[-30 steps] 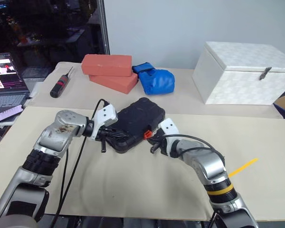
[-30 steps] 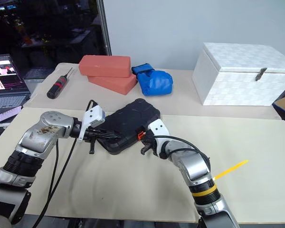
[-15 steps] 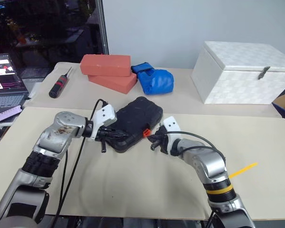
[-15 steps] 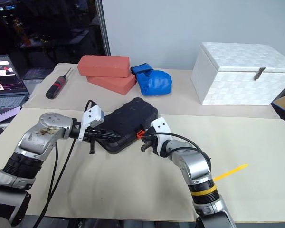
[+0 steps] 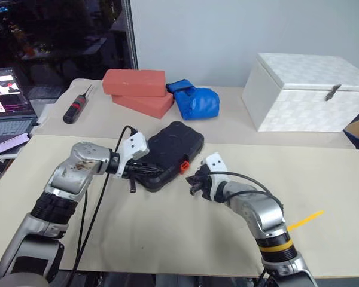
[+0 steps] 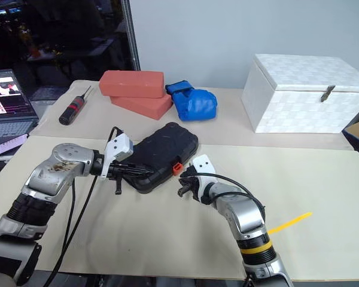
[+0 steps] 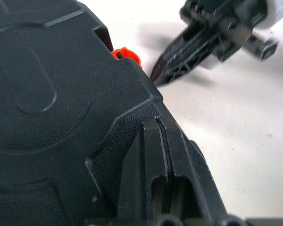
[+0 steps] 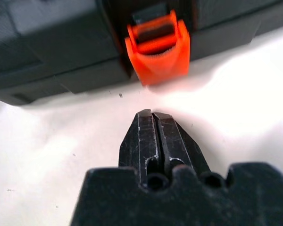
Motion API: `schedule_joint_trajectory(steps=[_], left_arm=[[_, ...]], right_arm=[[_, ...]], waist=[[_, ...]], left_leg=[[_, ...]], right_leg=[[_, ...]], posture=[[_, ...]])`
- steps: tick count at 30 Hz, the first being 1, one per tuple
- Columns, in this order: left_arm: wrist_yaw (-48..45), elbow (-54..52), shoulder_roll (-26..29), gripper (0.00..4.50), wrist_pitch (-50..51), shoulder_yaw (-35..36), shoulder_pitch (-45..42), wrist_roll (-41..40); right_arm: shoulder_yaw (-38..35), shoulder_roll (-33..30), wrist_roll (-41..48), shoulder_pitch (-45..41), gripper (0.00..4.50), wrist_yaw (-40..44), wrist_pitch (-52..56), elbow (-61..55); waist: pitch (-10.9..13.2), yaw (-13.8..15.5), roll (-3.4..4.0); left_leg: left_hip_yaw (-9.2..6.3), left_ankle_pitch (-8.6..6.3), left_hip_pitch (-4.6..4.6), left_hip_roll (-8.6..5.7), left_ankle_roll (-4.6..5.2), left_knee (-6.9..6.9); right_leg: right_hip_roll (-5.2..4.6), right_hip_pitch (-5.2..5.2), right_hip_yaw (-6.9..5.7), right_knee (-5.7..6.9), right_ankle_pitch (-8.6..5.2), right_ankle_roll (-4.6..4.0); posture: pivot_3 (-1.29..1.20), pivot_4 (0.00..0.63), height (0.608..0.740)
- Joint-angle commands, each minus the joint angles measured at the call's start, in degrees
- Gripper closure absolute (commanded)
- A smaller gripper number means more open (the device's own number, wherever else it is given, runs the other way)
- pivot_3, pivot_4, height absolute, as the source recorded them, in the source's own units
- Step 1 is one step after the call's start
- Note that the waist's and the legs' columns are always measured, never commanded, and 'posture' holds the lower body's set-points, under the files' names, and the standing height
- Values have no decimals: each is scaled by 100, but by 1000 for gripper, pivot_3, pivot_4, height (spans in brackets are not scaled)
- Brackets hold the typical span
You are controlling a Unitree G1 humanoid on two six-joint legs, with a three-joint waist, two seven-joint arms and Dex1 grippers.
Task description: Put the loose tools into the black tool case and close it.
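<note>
1. The left gripper (image 5: 133, 174) is seen pressed closed against the near-left edge of the case (image 5: 170, 153); nothing is held between its fingers. If this bracing is lost, the case could be slid away left across the mat (image 5: 167, 239) when the latch is pushed.
2. The case lies shut in the middle of the mat, between the two grippers, with its lid down. No loose tool can be seen beside it.
3. The latch (image 8: 157, 46) is judged to be not yet snapped home, as it hangs out from the near-right edge. The lid could be sprung open if it is left so.
4. The right gripper (image 8: 153, 136) is held closed and empty just short of the latch, not touching it. If the push is made off-centre, the tips could be deflected off the latch and the case spun.
</note>
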Motion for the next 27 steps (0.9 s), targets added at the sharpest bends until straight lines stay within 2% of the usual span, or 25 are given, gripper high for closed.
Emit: schedule_joint_trajectory(steps=[1,10,18,27], left_arm=[[51,161,-24,4500,228,-265,210,203],[133,165,-54,4500,312,-224,288,195],[193,93,-51,4500,317,-210,417,197],[216,121,-90,4500,276,-213,449,213]], right_arm=[[-51,222,4,-89,4472,-89,-376,168],[-509,1177,205,-130,4472,-402,-1347,857],[-669,1304,23,-96,4472,-851,-1695,776],[-413,1099,-44,33,4472,-772,-1566,374]], waist=[[-2,-2,4],[-2,-57,5],[-2,-125,6],[-1,-112,8]], left_leg=[[0,0,2,0,0,0],[-2,-1,44,3,-1,-6],[-7,-8,64,3,-13,-12],[-6,-5,54,2,-9,-16]], right_leg=[[0,1,0,-1,-2,-4],[0,43,0,-12,-14,-29],[-4,55,-1,-13,-10,-39],[-7,52,-1,-28,-13,-37]], posture=[[0,150,740],[0,150,740],[0,150,740],[0,150,740]])
